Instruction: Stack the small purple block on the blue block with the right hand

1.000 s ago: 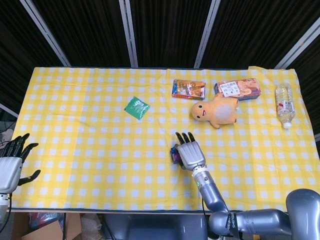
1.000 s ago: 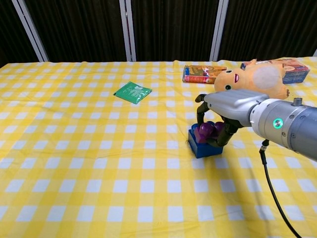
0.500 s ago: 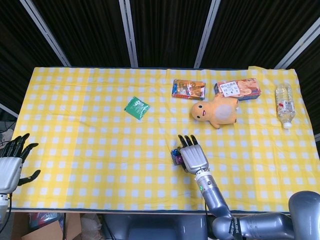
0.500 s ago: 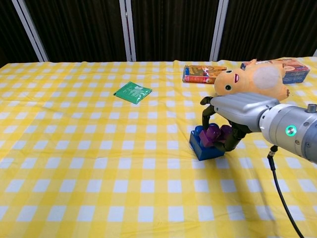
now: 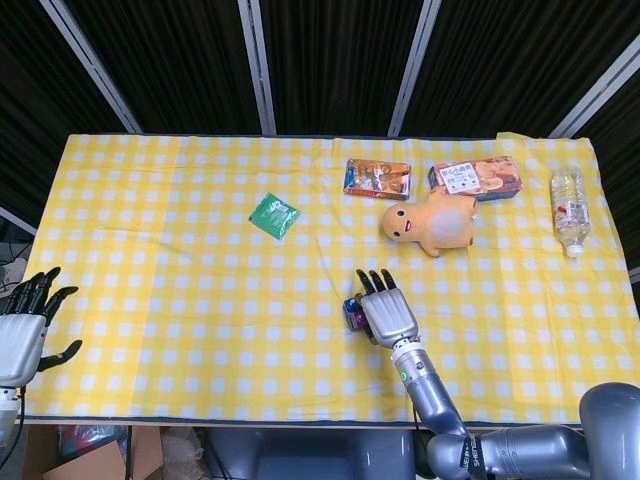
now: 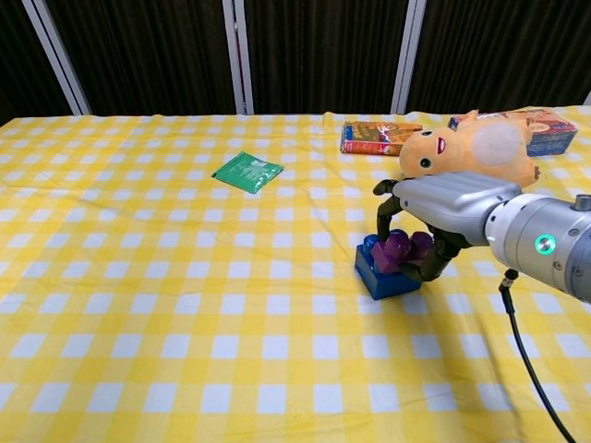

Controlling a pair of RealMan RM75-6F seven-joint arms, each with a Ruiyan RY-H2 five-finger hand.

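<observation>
The right robot hand (image 6: 420,231) hangs over the blue plastic block (image 6: 384,272), fingers curled down around the small purple block (image 6: 399,249), which sits on top of the blue one. Behind the hand and just beside it is the orange plush toy (image 6: 471,145); toward its left is open yellow checked tabletop (image 6: 138,305). The left robot hand (image 5: 25,330) hovers off the tabletop's near left edge, fingers spread, holding nothing.

The head view looks steeply down from above the near edge of the yellow checked table (image 5: 180,300), taking in its whole top. The chest view sits low and close, facing across that table (image 6: 138,323). Both share the orange plush toy (image 5: 435,224) (image 6: 466,148).
</observation>
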